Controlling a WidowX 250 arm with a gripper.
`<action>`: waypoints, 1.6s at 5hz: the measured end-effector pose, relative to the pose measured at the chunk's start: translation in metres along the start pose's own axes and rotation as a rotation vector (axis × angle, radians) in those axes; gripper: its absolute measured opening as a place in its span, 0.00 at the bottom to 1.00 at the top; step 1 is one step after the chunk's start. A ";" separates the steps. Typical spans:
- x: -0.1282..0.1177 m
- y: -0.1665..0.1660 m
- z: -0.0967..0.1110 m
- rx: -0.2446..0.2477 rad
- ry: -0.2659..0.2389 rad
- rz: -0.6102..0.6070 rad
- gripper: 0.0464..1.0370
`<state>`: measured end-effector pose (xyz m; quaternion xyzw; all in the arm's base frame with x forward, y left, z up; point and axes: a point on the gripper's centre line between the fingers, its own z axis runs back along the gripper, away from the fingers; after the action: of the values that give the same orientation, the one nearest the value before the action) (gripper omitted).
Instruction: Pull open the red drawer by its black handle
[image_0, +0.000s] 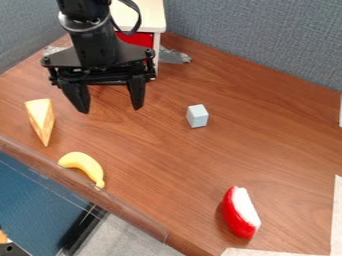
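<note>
From my station, I see the arm at the upper left, its black gripper (110, 107) hanging down over the wooden table (160, 165), fingers spread with nothing between them. The cheese wedge (40, 117) is nearest, just beside it at the left; the yellow banana (83, 164) lies near the table's edge, the pale block (197, 115) right of the gripper.

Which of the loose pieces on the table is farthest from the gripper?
The red and white curved piece, lowest in the view. The yellow banana, the wedge and the pale cube all lie closer to the gripper.
</note>
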<state>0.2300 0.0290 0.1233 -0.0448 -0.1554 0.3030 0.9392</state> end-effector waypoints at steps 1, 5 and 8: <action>-0.003 0.000 -0.004 0.003 0.021 -0.013 0.96; 0.061 0.030 -0.054 -0.220 0.156 -0.774 0.96; 0.068 0.025 -0.089 -0.162 0.000 -1.218 0.96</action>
<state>0.2965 0.0898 0.0519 -0.0193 -0.1758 -0.3007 0.9372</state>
